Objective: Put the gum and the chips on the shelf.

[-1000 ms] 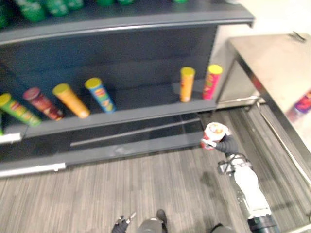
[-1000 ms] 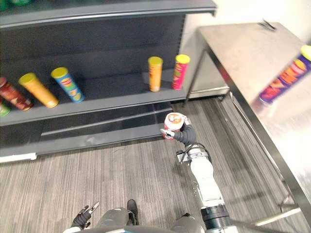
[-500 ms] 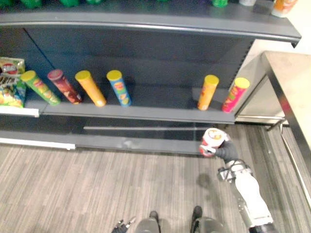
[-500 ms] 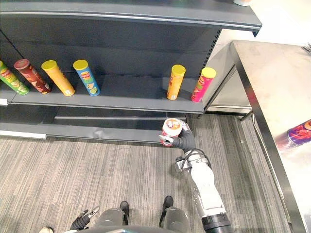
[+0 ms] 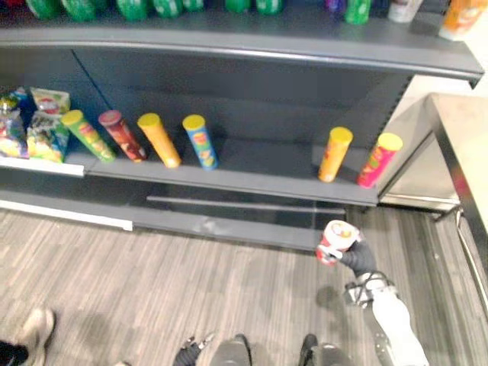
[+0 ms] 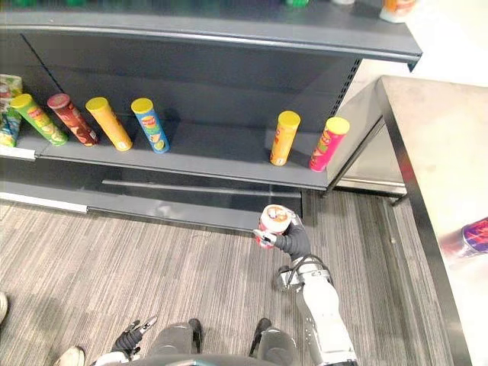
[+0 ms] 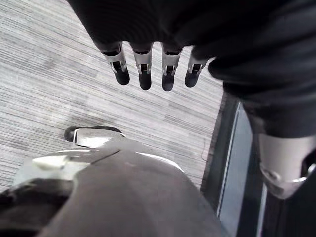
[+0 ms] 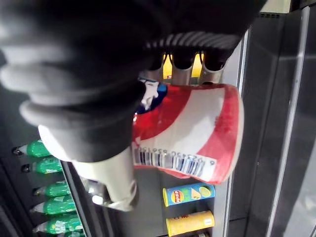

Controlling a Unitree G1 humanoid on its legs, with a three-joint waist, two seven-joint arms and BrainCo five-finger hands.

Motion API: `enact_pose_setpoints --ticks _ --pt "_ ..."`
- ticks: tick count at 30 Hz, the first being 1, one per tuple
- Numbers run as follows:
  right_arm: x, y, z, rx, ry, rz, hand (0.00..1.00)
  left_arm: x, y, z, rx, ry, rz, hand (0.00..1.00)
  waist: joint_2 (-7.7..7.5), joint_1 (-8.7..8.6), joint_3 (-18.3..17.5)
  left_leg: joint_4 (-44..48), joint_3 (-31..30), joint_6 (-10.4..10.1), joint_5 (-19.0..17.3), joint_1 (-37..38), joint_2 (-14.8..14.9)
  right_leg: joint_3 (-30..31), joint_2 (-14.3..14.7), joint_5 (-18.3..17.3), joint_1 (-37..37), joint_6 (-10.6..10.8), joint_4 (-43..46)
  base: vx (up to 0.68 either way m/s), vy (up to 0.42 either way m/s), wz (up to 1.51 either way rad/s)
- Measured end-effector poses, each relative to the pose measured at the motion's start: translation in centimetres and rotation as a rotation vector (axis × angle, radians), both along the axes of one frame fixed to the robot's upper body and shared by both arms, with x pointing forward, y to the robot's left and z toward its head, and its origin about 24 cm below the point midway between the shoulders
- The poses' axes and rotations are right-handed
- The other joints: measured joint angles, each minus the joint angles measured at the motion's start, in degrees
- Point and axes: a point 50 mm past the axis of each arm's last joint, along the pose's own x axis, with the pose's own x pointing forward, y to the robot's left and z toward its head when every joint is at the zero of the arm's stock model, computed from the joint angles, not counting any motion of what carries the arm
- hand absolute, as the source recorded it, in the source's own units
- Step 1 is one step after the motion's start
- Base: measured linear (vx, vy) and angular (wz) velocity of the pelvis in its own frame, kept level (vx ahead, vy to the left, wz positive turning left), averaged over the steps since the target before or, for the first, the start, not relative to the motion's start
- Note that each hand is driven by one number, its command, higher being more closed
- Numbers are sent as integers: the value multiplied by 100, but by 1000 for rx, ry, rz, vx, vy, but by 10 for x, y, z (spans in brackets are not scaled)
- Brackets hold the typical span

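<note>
A red and white gum tub (image 5: 336,239) (image 8: 190,133) is held upright above the floor in front of the low grey shelf (image 5: 229,179). My right hand (image 5: 357,258) is shut on it, fingers and thumb curled round its body. Standing on that shelf are several chip cans: green, dark red, orange and blue ones (image 5: 200,142) at the left, an orange one (image 5: 335,153) and a pink one (image 5: 378,158) at the right. My left hand (image 7: 153,64) hangs low by my side over the floor, its fingers relaxed and holding nothing.
A steel table (image 6: 442,175) stands at the right with a purple can (image 6: 474,236) standing on it. The upper shelf (image 5: 229,34) carries green bottles. Snack bags (image 5: 34,122) sit at the shelf's far left. A person's shoe (image 5: 34,332) shows at the lower left on the floor.
The camera has shifted, bringing more of the shelf's left end, the snack bags and a person's shoe into view. My right hand still holds the gum tub before the shelf.
</note>
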Motion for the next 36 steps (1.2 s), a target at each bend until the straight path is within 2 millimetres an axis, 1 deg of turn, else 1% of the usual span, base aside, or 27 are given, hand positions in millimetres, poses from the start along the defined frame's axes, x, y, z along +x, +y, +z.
enact_pose_setpoints --ticks 1,2,4,6,7,9,10,11,12,13,14,15,16,17,18,19,21,22,23,25,26,29,30,31,32,33,36 --pt "0 0 0 4 0 -3 100 1 -1 0 1 -1 -12 0 -46 -17 28 135 21 54 -46 -121 20 -1 -23 -12 22 -19 -3 0 0 0" --pt "0 -1 0 2 -1 -5 100 2 -2 0 2 -2 -29 0 -5 -33 23 46 30 83 -118 -222 51 3 -62 -17 18 -28 5 -26 31 0" --pt "0 -4 1 -3 -3 -16 100 2 -2 1 -1 -4 -30 0 -1 -54 35 -347 26 55 -163 -377 49 71 -190 -16 -59 -28 10 4 81 -10" --pt "2 -4 2 -6 -8 -16 100 1 -3 0 -7 -4 -34 0 24 -76 38 -1267 -54 -112 11 -430 119 244 -303 -15 -229 -25 8 68 178 -28" --pt "3 -4 2 -6 -9 -17 100 0 -3 0 -10 0 -34 0 46 -86 26 -1487 -49 -144 84 -414 169 290 -306 -13 -256 -22 8 129 238 -34" --pt "6 -6 1 -15 -4 -25 100 -6 -9 -2 -22 16 -44 0 183 -88 -45 -2039 -12 -264 307 -122 349 492 -270 -18 -264 279 5 192 317 -47" --pt "7 -6 1 -15 -2 -26 100 -7 -8 -2 -18 19 -48 0 189 -88 -52 -2000 48 -275 512 -118 336 608 -301 -26 -255 355 3 201 347 -62" --pt "7 -5 0 -11 1 -26 100 -7 -3 -2 -1 23 -62 0 21 -31 -74 -1795 283 -173 555 -122 208 809 -453 9 -273 452 -67 212 338 -61" --pt "6 -1 -1 0 3 -19 100 -5 0 -1 12 24 -69 0 -136 8 -132 -1576 482 4 308 -192 68 958 -611 111 -249 530 -294 220 344 -60" --pt "6 1 -1 4 3 -16 100 -5 2 -1 22 27 -72 0 -194 8 -169 -1425 554 69 172 -256 5 1020 -667 242 -214 539 -424 270 321 -50" --pt "7 2 -1 -1 1 -11 100 -1 3 0 31 26 -76 0 -226 23 -187 -1095 726 199 -116 -341 -59 1148 -750 556 -154 673 -609 217 255 -46" --pt "8 3 0 -1 0 -6 100 0 3 0 32 22 -75 0 -207 40 -184 -963 811 256 -236 -356 -60 1247 -769 701 -167 665 -646 253 345 -67" --pt "8 6 0 0 -1 4 100 0 3 0 34 22 -73 0 -145 41 -200 -787 975 402 -417 -339 -60 1356 -803 963 -190 597 -677 226 383 -65" --pt "8 8 0 0 2 13 100 1 2 0 36 18 -72 0 -108 20 -222 -715 1111 495 -550 -301 -71 1420 -833 1182 -252 464 -645 224 385 -59" --pt "8 9 -1 1 3 17 100 3 2 1 37 10 -73 0 -99 24 -227 -713 1180 539 -591 -277 -75 1416 -842 1280 -332 376 -556 246 424 -48" --pt "8 12 -3 3 13 28 100 6 1 2 36 -1 -76 0 -121 23 -218 -754 1359 569 -596 -131 -122 1356 -933 1357 -611 240 79 196 328 -31" --pt "7 13 -4 3 20 34 100 5 1 1 37 2 -80 0 -110 21 -206 -832 1419 654 -630 98 -172 1253 -987 1356 -726 237 576 164 242 -19" --pt "8 15 -5 3 24 44 100 2 0 1 36 9 -78 0 -88 36 -193 -903 1437 738 -681 302 -170 1173 -993 1286 -741 168 883 180 181 -14" --pt "10 20 -7 3 32 65 100 -1 1 0 38 18 -75 0 -44 2 -168 -1054 1437 768 -701 563 -160 1013 -948 1006 -779 59 1225 193 136 -4" --pt "11 22 -7 3 29 74 100 0 2 1 39 15 -75 0 -67 -2 -182 -1153 1409 766 -701 636 -132 773 -837 760 -861 91 1231 109 17 7" --pt "14 23 -4 2 18 80 100 0 2 1 37 15 -73 0 -94 3 -181 -1186 1407 762 -701 638 -124 685 -733 711 -972 90 948 67 -56 4" --pt "17 23 -7 -4 28 81 100 -2 1 -1 34 25 -68 0 -127 30 -146 -1009 1383 739 -707 640 -42 739 -575 866 -929 305 50 77 -165 8" --pt "17 23 -8 -4 32 80 100 -2 2 -1 36 26 -67 0 -178 37 -126 -895 1331 616 -747 651 -35 844 -554 1095 -841 393 -263 50 -223 20" --pt "17 23 -8 -4 32 80 100 -2 3 0 38 25 -66 0 -216 34 -106 -849 1258 513 -809 674 -49 928 -549 1316 -791 399 -306 35 -273 30" --pt "17 21 -8 -13 35 77 100 0 4 0 41 22 -63 0 -193 30 -68 -791 1129 351 -910 685 15 937 -511 1031 -699 681 -276 19 -294 27" --pt "17 19 -8 -20 35 73 100 1 0 0 34 17 -60 0 -89 55 -37 -837 1050 234 -865 676 150 832 -379 1002 -672 631 -302 7 -285 22" --pt "17 17 -8 -28 37 74 100 -2 1 -2 24 26 -25 0 -39 40 -36 -1078 887 35 -704 694 305 673 -177 949 -651 534 -334 -21 -226 17"
